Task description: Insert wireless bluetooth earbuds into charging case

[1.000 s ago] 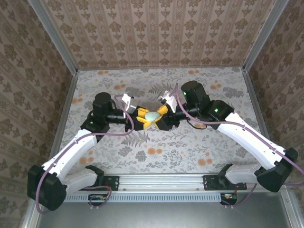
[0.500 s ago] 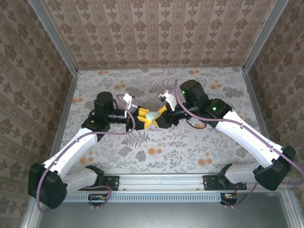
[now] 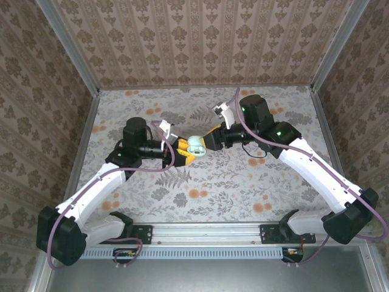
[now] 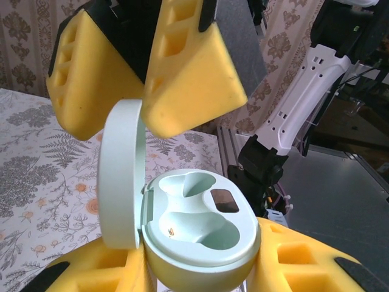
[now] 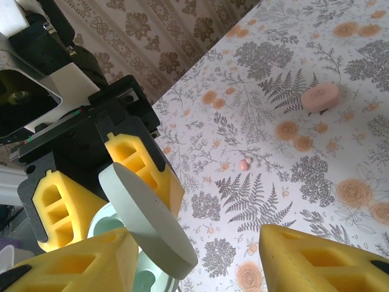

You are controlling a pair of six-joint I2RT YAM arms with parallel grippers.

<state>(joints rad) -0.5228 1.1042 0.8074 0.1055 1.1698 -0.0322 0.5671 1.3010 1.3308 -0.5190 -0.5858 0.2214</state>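
Plainly, the earbuds [image 5: 245,163] lie loose on the table [image 5: 340,36], well apart from the charging case [image 4: 200,231]. My left hand [image 3: 184,150] clamps it steady, sockets up; my right hand [image 3: 206,141], jaws apart, straddles its lid [image 5: 146,219], probably to keep it back.

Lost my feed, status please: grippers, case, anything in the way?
Left gripper shut on charging case, lid open, wells empty. Right gripper open at the lid. Pink earbud on table. Nothing blocking.
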